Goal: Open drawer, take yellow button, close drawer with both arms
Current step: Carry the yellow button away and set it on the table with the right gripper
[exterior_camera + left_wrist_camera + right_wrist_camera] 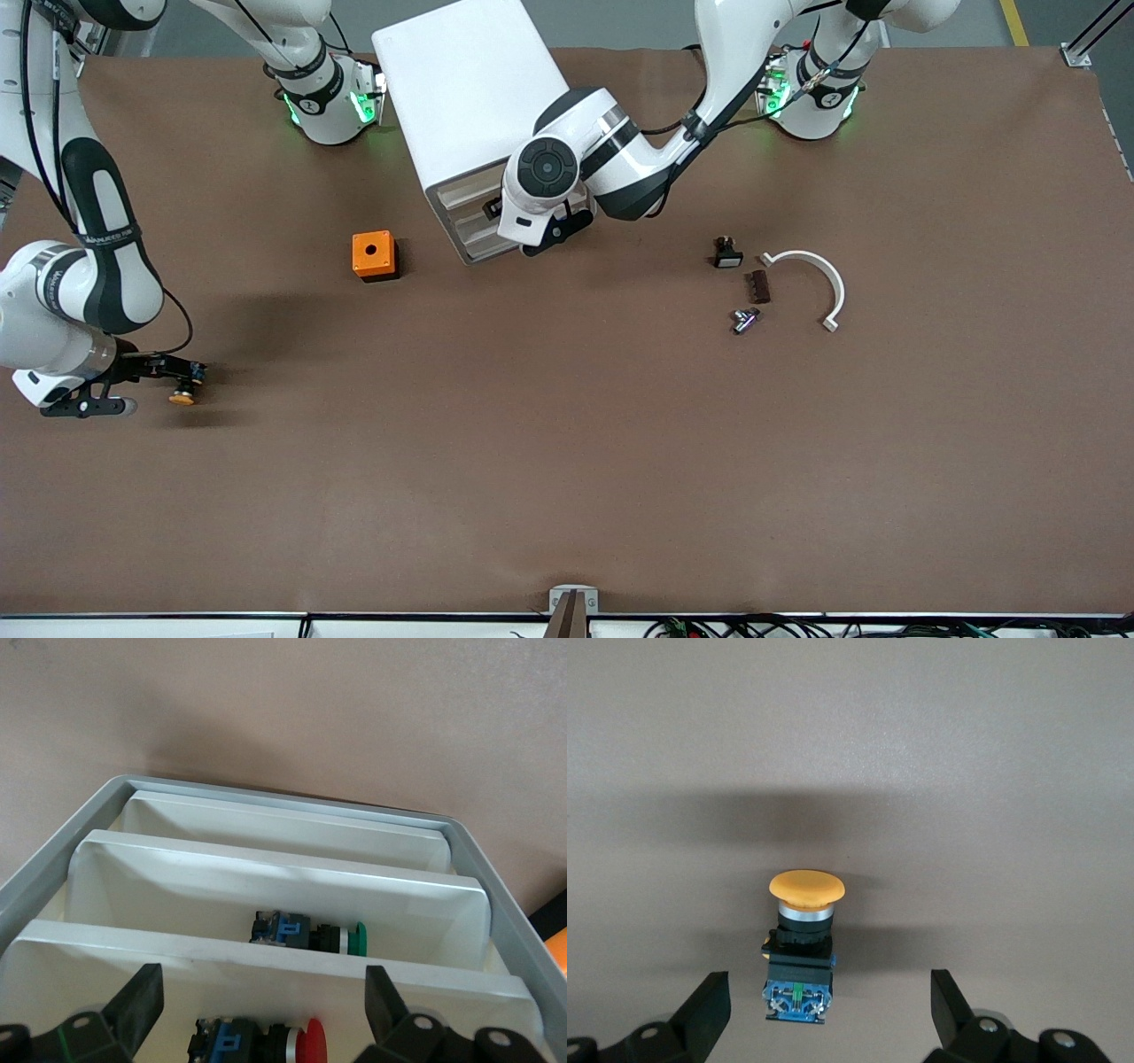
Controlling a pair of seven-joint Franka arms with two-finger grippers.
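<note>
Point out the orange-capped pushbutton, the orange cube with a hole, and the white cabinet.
orange-capped pushbutton (806, 887), right wrist view, on its cap
orange cube with a hole (372, 252), front view, top face
tall white box cabinet (469, 89), front view, top panel

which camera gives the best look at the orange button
The right wrist view: the button fills the middle, lying on the table between the open right tool fingers. The front view shows it tiny. The left wrist view misses it.

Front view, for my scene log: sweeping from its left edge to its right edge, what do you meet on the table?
Right pincer with the button → orange cube → white cabinet → left pincer at its drawers → black-and-white part → dark block → white curved bracket.
</note>
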